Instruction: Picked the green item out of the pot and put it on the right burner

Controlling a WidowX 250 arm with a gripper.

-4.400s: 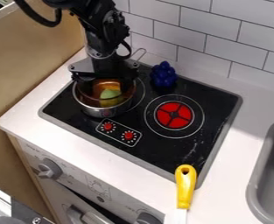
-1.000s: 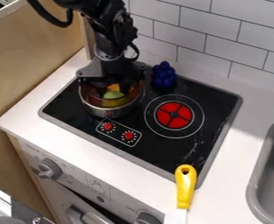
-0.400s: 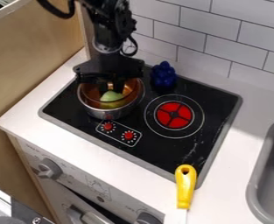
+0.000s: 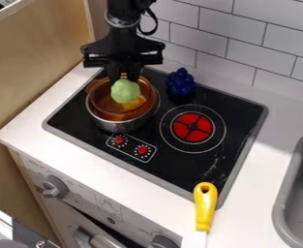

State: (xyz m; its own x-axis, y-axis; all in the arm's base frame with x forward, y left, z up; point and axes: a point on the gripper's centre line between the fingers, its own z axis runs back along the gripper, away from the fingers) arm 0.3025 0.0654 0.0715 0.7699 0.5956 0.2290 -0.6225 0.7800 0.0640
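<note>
Starting nearest: a yellow-handled utensil, its handle lying across the cooktop's front-right corner, pale blade running off the bottom edge. To its left, the oven front with gray knobs, below the white counter. A gray sink is set in at the right.

Black cooktop: control panel with two red knobs at its front left. Right burner has a red center inside white rings.

Steel pot on the left burner; a translucent amber bowl sits in it, back rim above the steel rim. Task item, round and pale green, is at the mouth of the bowl, left of the right burner and well apart from it.

Black claw directly above, fingers closed on the green item's upper part. Just right, a dark-blue lumpy toy stands at the cooktop's back. Behind: white tile wall.
</note>
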